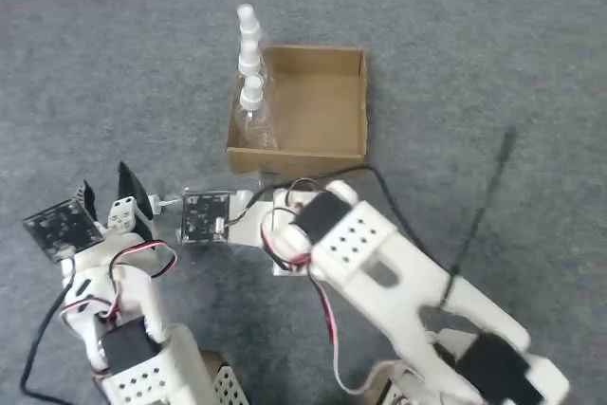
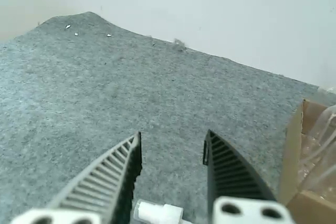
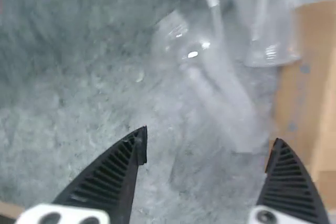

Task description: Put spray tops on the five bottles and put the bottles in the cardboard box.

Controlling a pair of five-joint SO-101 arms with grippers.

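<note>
Bottles: clear plastic with white spray tops, three tops in a row along the cardboard box wall on the left arm's side; the bodies seem to be inside, but their see-through walls are hard to trace. The right wrist view shows a clear bottle with a thin tube inside, over the grey desk just beside the box; standing or lying, cannot tell. Left end effector gapes empty off the box's front corner, a white capped piece cut off beneath it; right end effector spread wide, holding nothing, before the box.
</note>
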